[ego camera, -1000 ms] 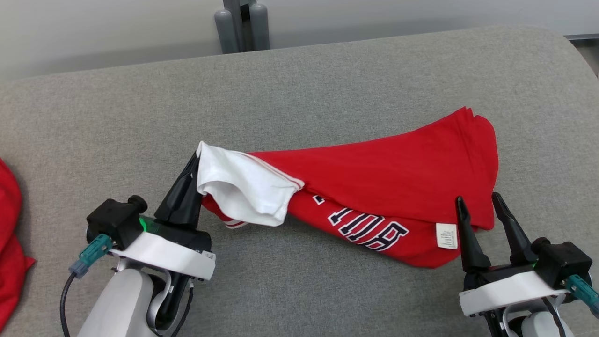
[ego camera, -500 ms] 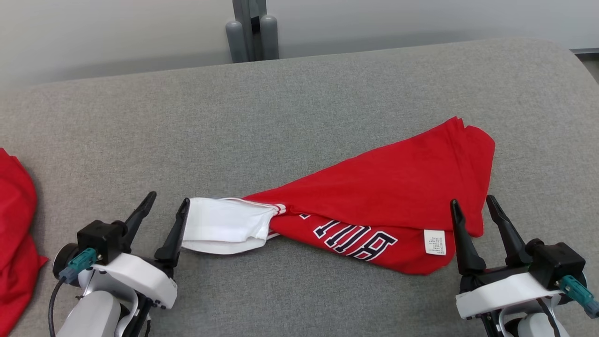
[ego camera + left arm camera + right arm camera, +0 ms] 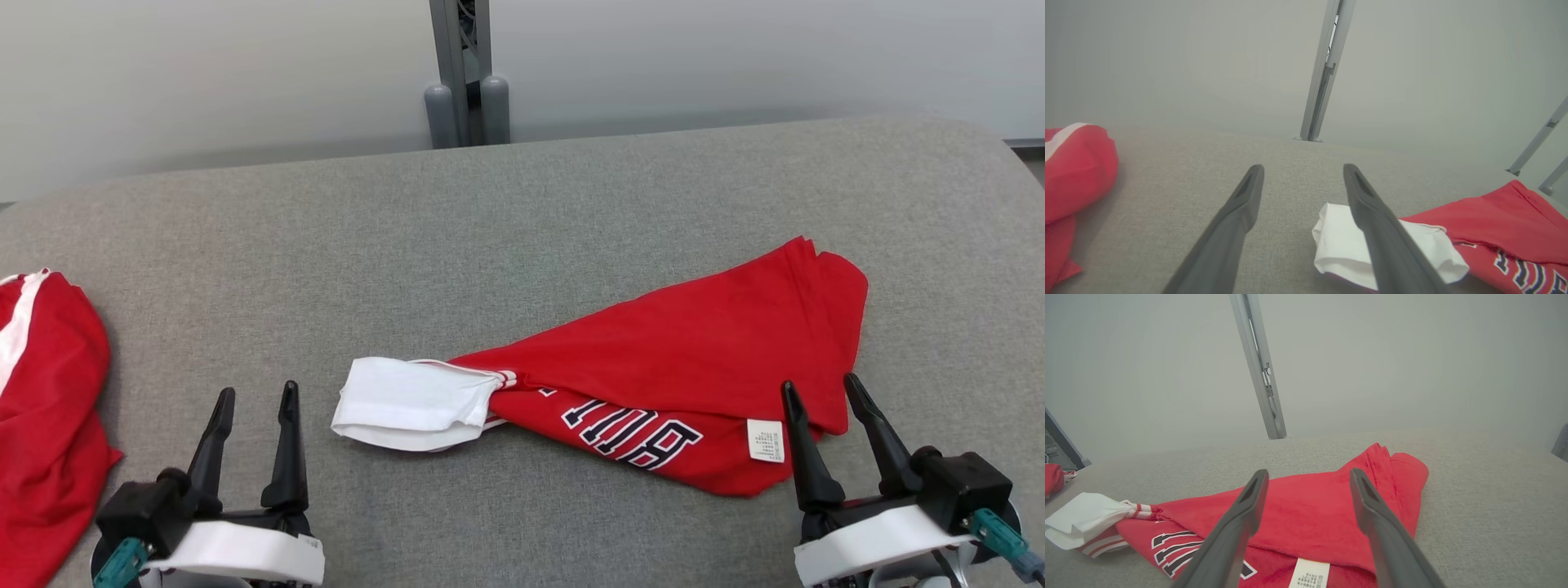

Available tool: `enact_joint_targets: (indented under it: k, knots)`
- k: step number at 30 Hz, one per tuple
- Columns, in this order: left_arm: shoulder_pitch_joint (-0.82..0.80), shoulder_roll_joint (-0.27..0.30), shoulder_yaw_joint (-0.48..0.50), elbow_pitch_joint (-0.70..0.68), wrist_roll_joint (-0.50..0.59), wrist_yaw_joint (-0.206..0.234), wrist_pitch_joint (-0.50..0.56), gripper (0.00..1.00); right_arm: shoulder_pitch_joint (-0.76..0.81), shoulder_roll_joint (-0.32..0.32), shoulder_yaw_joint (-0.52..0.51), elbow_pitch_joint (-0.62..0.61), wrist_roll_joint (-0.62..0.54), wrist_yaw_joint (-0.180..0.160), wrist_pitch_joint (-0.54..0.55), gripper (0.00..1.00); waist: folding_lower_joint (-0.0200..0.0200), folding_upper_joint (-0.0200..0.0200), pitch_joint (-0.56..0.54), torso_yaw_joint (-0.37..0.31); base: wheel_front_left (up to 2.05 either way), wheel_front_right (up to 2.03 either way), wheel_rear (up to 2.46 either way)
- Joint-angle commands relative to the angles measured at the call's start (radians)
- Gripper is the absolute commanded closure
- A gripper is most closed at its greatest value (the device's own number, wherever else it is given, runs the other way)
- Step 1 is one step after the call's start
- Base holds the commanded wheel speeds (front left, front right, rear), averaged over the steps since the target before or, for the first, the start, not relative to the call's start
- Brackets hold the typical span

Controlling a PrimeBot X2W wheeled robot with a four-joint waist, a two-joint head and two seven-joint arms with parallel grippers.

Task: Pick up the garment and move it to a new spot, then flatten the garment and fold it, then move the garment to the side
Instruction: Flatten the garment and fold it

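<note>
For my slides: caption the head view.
Left gripper and right gripper, both open, flank the rumpled red garment on grey surface.

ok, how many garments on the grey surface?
2. A red shirt lies centre-right; a red heap sits at the left edge, cut off, so more may hide there.

Noted right gripper (image 3: 1308, 473) with fingers spread apart over red garment (image 3: 1306, 506) lying creased on grey fabric surface (image 3: 1474, 498), white sleeve (image 3: 1084, 518) bunched toward left edge, white label (image 3: 1308, 573) and dark lettering (image 3: 1171, 547) along near hem, grey post (image 3: 1259, 371) beyond far edge.
</note>
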Motion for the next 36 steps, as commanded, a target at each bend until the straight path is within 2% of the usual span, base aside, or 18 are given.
enact_joint_targets:
  k: [1, 3, 5, 11, 19, 22, 28, 36]
  knots:
    - [0.019, -0.021, 0.026, -0.039, 0.011, 0.017, -0.002, 0.0, 0.014, -0.006, -0.006, -0.004, -0.004, 0.0, -0.006, 0.0, 0.0, 0.0, -0.015, 0.003, 0.0, 0.0, 0.0]
    - [0.064, -0.055, 0.066, -0.097, 0.017, 0.034, -0.002, 0.0, 0.026, -0.005, -0.007, -0.003, -0.004, 0.0, -0.006, 0.0, 0.0, 0.0, -0.028, 0.002, 0.0, 0.0, 0.0]
    - [0.116, -0.082, 0.079, -0.151, 0.046, 0.032, -0.002, 0.0, 0.044, -0.005, -0.002, -0.006, -0.013, 0.0, -0.005, 0.0, 0.0, 0.0, -0.049, 0.0, 0.0, 0.0, 0.0]
    - [0.18, -0.088, 0.06, -0.15, 0.11, 0.037, -0.002, 0.0, 0.082, -0.005, 0.026, 0.007, -0.03, 0.0, -0.006, 0.0, 0.0, 0.0, -0.089, -0.007, 0.0, 0.0, 0.0]
    - [0.184, -0.088, 0.036, -0.14, 0.131, 0.06, -0.002, 0.0, 0.087, -0.005, 0.017, 0.007, -0.009, 0.0, -0.005, 0.0, 0.0, 0.0, -0.099, -0.009, 0.0, 0.0, 0.0]
    - [0.18, -0.087, 0.021, -0.13, 0.156, 0.057, -0.002, 0.0, 0.084, -0.005, 0.014, 0.006, -0.009, 0.0, -0.005, 0.0, 0.0, 0.0, -0.1, -0.009, 0.0, 0.0, 0.0]
    - [0.17, -0.088, 0.0, -0.094, 0.16, 0.057, -0.002, 0.0, 0.078, -0.005, 0.007, 0.004, -0.017, 0.0, -0.005, 0.0, 0.0, 0.0, -0.094, -0.007, 0.0, 0.0, 0.0]
    - [0.049, -0.088, -0.006, 0.082, 0.099, 0.024, -0.002, 0.0, 0.064, -0.005, 0.019, 0.009, -0.021, 0.0, -0.005, 0.0, 0.0, 0.0, -0.072, -0.011, 0.0, 0.0, 0.0]
